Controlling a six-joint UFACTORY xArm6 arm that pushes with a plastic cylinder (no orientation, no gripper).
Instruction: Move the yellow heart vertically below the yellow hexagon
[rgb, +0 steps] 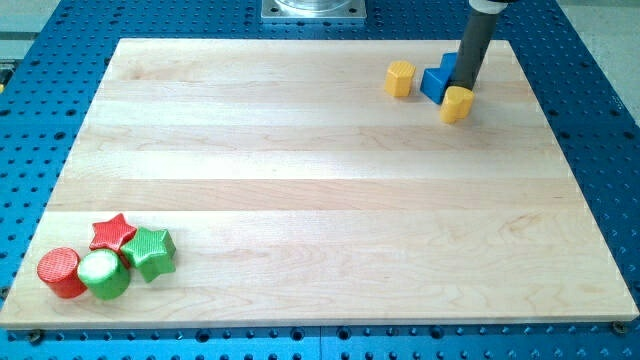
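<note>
At the board's two o'clock corner, my tip (466, 87) is a bare rod with nothing to clench; it presses against the yellow heart (457, 103) from twelve o'clock. To do this well, I judge a slow sweep toward eight o'clock is needed, steering clear of the blue block (437, 80). The heart lies at four o'clock of the yellow hexagon (399, 78), near it.
</note>
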